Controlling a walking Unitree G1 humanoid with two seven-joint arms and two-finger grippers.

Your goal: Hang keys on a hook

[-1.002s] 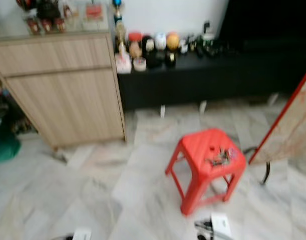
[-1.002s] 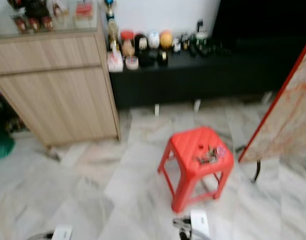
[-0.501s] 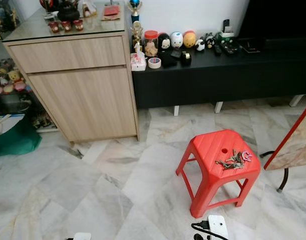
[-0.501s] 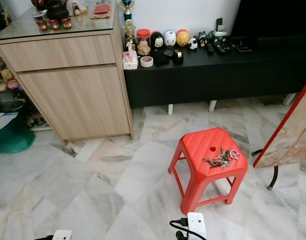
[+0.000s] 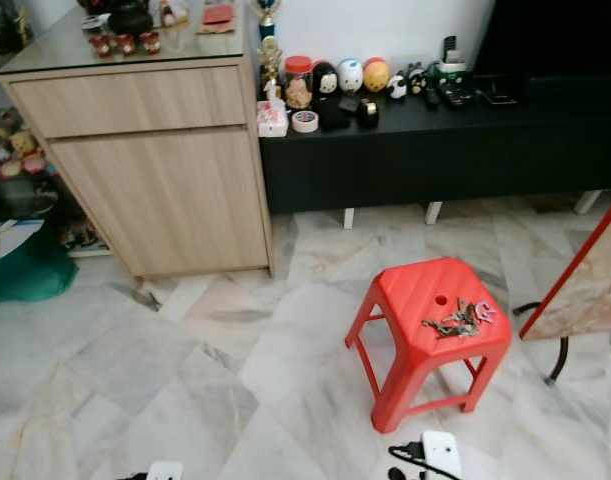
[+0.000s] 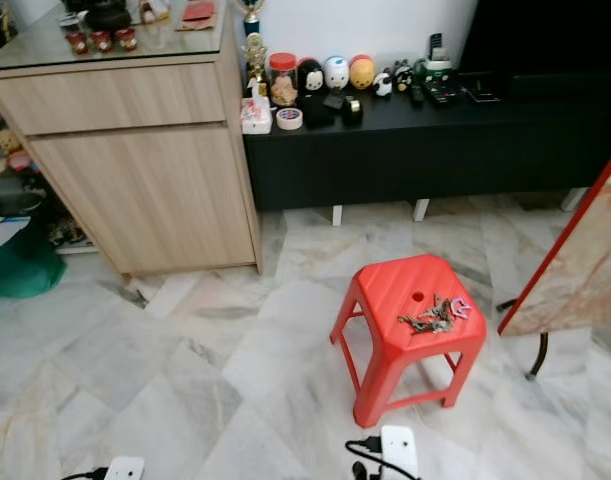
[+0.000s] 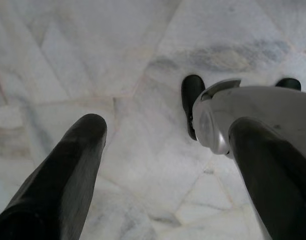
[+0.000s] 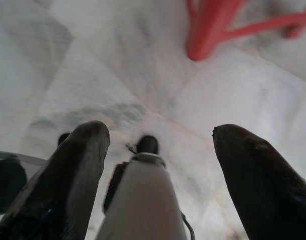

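Note:
A bunch of keys with a pink tag lies on top of a red plastic stool standing on the marble floor, right of centre. The same keys rest near the stool's right edge. My left gripper hangs over bare floor, fingers spread open and empty. My right gripper also hangs open above the floor, with a leg of the red stool ahead of it.
A wooden cabinet stands at the left. A low black bench with jars and figurines runs along the wall. A red-framed panel leans at the right. The white boxes and cables near me are parts of my own two arms, above the floor.
The blurred view has sharpened and the whole picture has shifted slightly, so the camera moved. The keys and stool stay put.

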